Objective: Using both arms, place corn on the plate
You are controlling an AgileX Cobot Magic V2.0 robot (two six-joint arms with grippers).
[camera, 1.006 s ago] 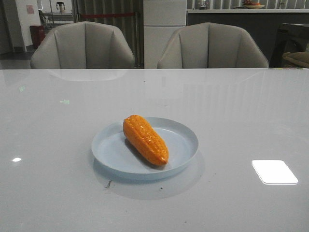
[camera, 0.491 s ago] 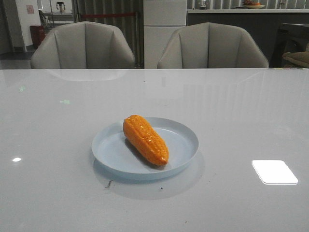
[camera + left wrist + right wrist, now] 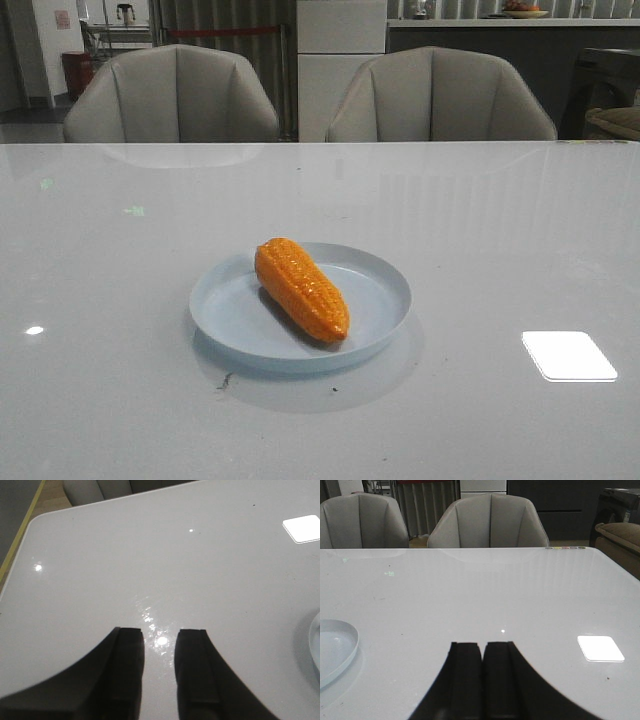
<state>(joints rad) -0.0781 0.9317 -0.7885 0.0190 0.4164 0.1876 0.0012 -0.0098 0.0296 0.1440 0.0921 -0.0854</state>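
The orange corn [image 3: 301,287] lies on the pale blue plate [image 3: 372,280] in the middle of the table, its tapered end toward the front. No gripper shows in the front view. My left gripper [image 3: 160,632] is open and empty over bare table, with an edge of the plate [image 3: 316,642] at the side of its view. My right gripper [image 3: 482,646] is shut and empty over bare table, with the plate's rim [image 3: 350,647] off to one side. The corn is out of both wrist views.
Two grey chairs [image 3: 175,95] [image 3: 440,97] stand behind the far table edge. A bright light reflection [image 3: 568,355] lies on the glossy table at the front right. The table's corner and edge [image 3: 22,535] show in the left wrist view.
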